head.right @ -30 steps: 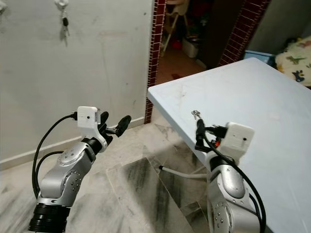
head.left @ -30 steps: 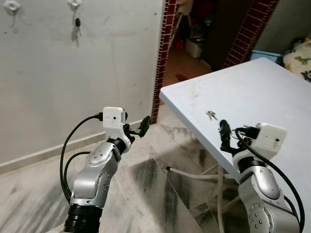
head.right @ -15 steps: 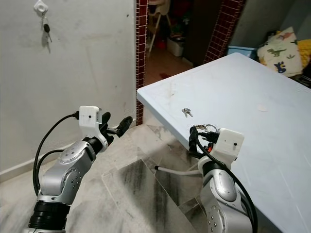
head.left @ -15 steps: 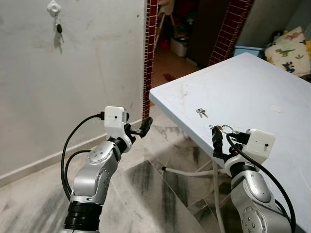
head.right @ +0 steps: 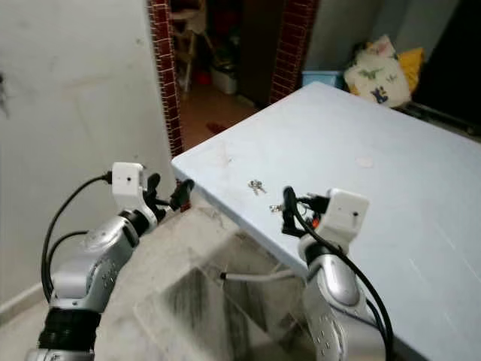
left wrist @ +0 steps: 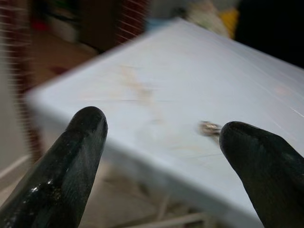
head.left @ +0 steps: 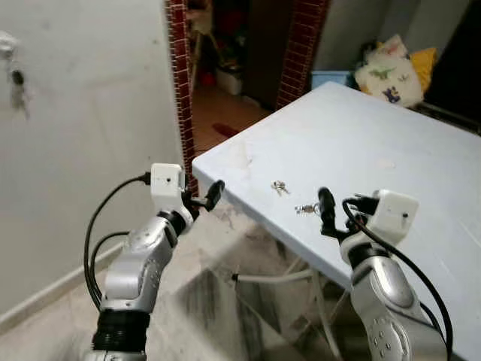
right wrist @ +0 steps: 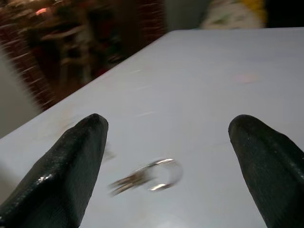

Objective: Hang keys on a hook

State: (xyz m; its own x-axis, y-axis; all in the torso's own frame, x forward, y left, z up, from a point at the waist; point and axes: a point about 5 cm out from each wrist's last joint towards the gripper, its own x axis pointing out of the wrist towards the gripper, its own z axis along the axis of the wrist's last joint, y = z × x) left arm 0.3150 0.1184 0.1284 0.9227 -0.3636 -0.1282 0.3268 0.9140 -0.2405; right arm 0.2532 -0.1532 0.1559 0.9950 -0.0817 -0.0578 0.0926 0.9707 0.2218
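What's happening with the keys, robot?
Both grippers open: right gripper beside ringed keys, left gripper off table corner. Second keys lie loose. Nothing blocking.

Pale blue table (head.left: 391, 143), silvery keys (head.left: 280, 187), red-brick doorway pillars (head.left: 178, 83), dinosaur-print pillow (head.left: 385, 71), black-fingered pincers.

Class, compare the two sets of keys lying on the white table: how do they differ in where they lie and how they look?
The nearer keys lie just in front of the right gripper; the farther keys lie deeper on the table, closer to its corner. The nearer keys show a large open ring in the right wrist view; the farther keys look like a small tight bunch. Both are silvery and lie flat, untouched.
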